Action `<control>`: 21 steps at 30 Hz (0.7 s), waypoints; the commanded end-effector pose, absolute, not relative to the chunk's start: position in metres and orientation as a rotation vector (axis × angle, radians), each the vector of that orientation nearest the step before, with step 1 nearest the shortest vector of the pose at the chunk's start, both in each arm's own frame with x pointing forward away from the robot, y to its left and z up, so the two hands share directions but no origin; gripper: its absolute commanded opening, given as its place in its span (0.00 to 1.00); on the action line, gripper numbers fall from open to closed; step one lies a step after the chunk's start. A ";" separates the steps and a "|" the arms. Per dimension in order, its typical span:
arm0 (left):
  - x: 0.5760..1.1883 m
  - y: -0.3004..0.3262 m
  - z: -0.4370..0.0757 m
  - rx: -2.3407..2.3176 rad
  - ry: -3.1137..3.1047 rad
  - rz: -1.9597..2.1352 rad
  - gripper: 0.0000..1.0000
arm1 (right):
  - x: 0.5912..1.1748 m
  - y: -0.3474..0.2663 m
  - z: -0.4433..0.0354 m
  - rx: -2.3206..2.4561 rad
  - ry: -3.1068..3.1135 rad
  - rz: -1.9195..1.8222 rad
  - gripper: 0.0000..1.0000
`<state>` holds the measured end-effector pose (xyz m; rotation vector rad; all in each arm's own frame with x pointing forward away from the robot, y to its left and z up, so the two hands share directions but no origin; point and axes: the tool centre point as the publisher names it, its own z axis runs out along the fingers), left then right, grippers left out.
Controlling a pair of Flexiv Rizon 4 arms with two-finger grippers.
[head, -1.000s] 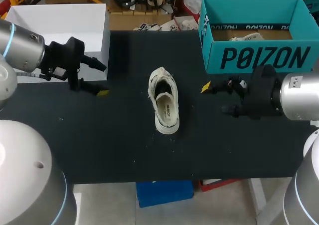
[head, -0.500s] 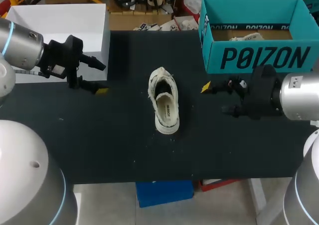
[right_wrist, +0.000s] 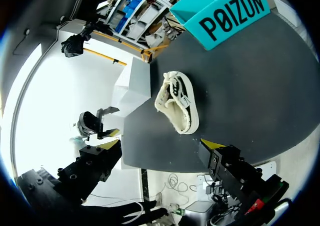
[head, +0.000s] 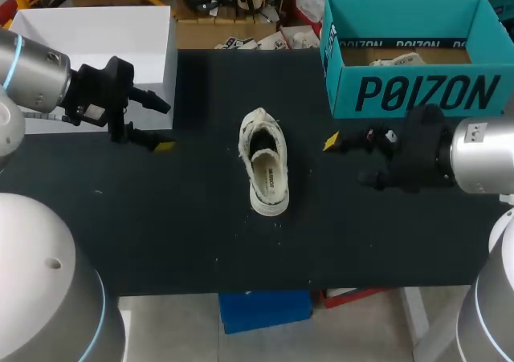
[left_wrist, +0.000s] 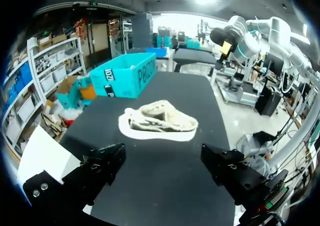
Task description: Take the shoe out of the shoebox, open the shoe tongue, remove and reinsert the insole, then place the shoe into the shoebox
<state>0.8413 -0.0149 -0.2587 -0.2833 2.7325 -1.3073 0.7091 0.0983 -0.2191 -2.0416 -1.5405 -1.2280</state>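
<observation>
Silver-grey rounded links with thin blue joint rings form the left arm (head: 32, 81) and right arm (head: 482, 165). The left claw (head: 165, 126) and right claw (head: 345, 160) have black, blocky housings with small screw heads, each carrying two black, yellow-tipped fingers.

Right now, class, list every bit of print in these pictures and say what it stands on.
Large dark brand lettering, readable but not copied here: outer front wall of the teal shoebox.
Smaller dark lettering, partly hidden: the box's inner back wall.
Small dark mark on the insole of the shoe: too small to read.
</observation>
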 end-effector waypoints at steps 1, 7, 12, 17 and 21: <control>0.841 -0.015 -0.259 -0.284 2.737 -1.300 1.00 | 0.734 0.098 -0.213 -2.018 -1.697 -1.089 1.00; 0.841 -0.015 -0.259 -0.284 2.737 -1.300 1.00 | 0.770 0.110 -0.207 -2.005 -1.816 -1.000 1.00; 0.841 -0.015 -0.259 -0.284 2.737 -1.300 1.00 | 0.802 0.127 -0.209 -2.046 -1.961 -0.923 1.00; 0.841 -0.015 -0.259 -0.284 2.737 -1.300 1.00 | 0.814 0.142 -0.210 -2.037 -2.136 -0.798 1.00; 0.841 -0.015 -0.259 -0.284 2.737 -1.300 1.00 | 0.814 0.142 -0.210 -2.037 -2.136 -0.798 1.00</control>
